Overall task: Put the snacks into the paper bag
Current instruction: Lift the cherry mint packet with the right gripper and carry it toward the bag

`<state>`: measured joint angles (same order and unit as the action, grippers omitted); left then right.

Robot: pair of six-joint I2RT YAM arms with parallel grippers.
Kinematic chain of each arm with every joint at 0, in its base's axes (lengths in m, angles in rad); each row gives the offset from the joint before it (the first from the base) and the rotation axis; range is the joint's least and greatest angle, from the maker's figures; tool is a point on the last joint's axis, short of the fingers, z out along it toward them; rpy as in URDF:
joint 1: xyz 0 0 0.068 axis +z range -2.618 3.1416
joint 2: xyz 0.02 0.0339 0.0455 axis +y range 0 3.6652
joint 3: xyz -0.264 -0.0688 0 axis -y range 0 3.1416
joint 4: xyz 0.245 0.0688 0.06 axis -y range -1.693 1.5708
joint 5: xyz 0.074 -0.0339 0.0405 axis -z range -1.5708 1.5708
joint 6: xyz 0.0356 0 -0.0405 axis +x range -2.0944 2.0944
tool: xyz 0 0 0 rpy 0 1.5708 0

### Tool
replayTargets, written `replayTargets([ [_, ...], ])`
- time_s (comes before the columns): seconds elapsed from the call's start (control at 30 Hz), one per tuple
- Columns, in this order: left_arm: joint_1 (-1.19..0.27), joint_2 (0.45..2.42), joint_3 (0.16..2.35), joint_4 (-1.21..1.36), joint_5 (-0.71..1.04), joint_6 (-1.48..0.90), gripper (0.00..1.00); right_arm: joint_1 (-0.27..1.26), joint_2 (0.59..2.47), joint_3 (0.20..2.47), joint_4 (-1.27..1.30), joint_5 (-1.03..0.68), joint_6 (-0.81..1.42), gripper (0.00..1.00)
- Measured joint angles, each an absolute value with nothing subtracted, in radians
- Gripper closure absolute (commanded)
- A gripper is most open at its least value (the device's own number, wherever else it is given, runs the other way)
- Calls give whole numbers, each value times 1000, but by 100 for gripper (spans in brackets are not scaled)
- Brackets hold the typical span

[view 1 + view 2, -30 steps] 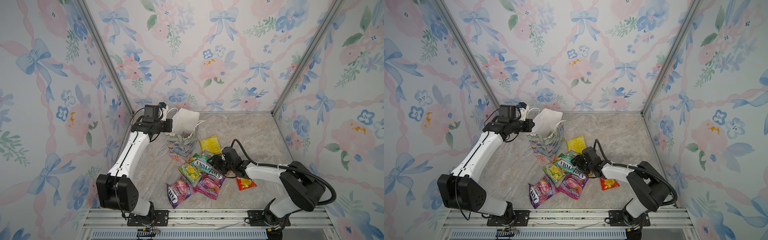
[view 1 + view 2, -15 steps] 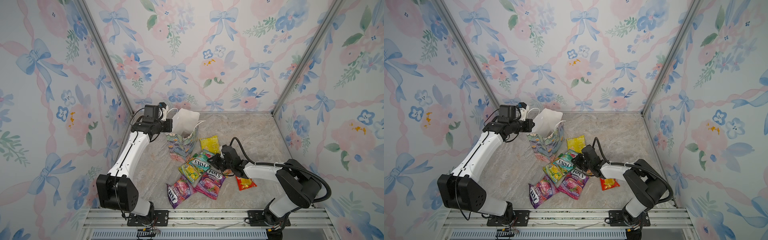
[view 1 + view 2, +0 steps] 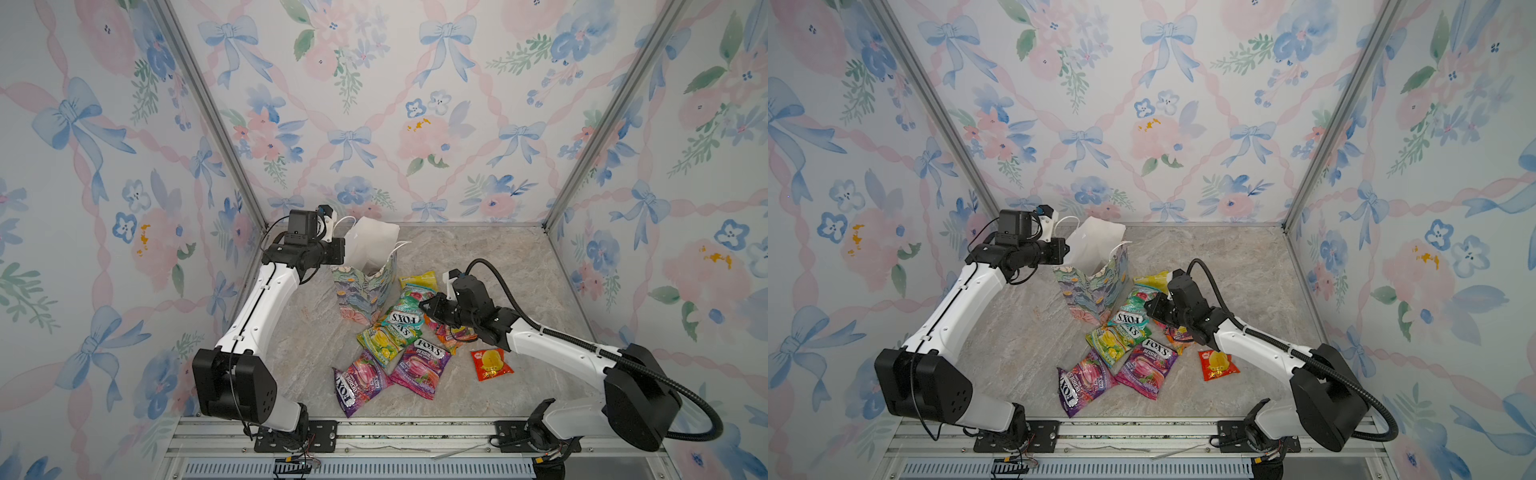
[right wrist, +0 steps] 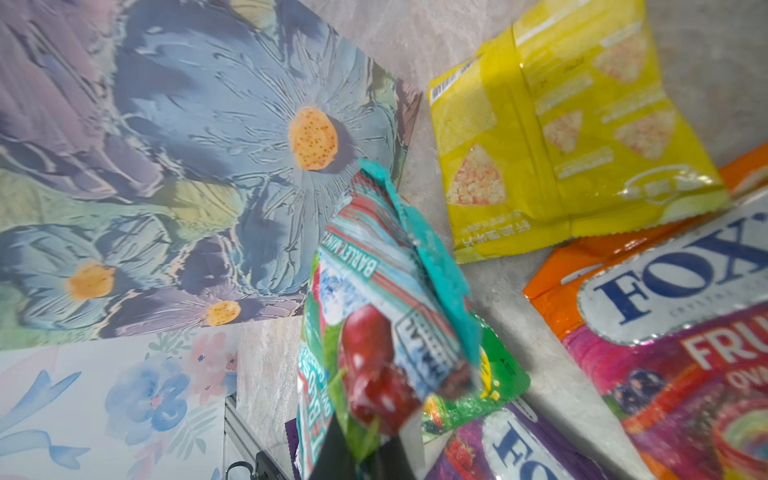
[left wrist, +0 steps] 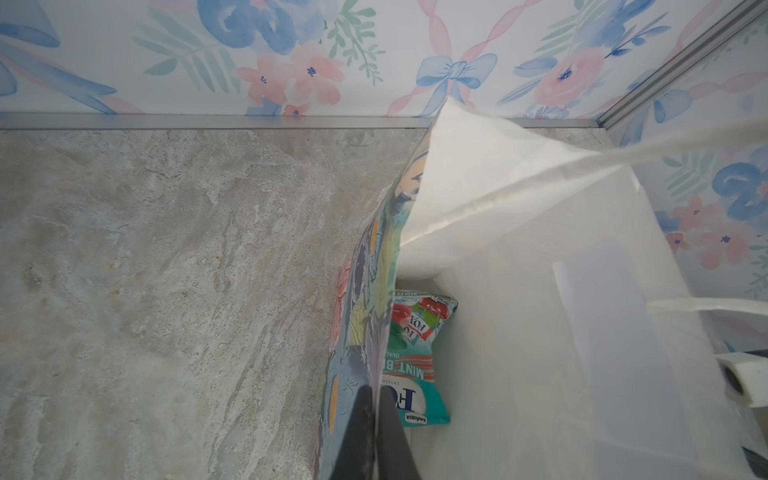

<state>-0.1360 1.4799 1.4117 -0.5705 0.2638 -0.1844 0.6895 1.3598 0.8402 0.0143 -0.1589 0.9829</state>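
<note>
The flowered paper bag (image 3: 365,291) (image 3: 1092,291) stands upright at the back left with its mouth open. My left gripper (image 3: 345,252) (image 5: 376,395) is shut on the bag's rim and pinches its wall. One teal snack (image 5: 415,365) lies inside the bag. My right gripper (image 3: 424,309) (image 4: 370,449) is shut on a teal mint packet (image 3: 413,295) (image 4: 374,311), whose edge stands up just beside the bag (image 4: 208,145). The other snacks lie on the floor: yellow (image 3: 419,278), green-yellow (image 3: 384,343), two purple (image 3: 357,380) (image 3: 419,365), and orange (image 3: 451,336) partly under the right arm.
A red-yellow packet (image 3: 490,363) lies alone to the right of the pile. Floral walls close in the marble floor (image 3: 498,266) on three sides. A metal rail (image 3: 415,432) runs along the front edge.
My right gripper has closed on the teal mint packet and moved up and toward the back, tilting the packet up. The left arm and the bag have not moved.
</note>
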Motion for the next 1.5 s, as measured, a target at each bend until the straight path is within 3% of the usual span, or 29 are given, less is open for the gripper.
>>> replayTargets([
  [0.63, -136, 1480, 1412, -570, 271, -184, 100, 523, 1333, 1268, -306, -75, 620, 94],
  [1.5, -136, 1480, 1412, -570, 281, -184, 100, 506, 1715, 1946, -402, -12, 373, 96],
])
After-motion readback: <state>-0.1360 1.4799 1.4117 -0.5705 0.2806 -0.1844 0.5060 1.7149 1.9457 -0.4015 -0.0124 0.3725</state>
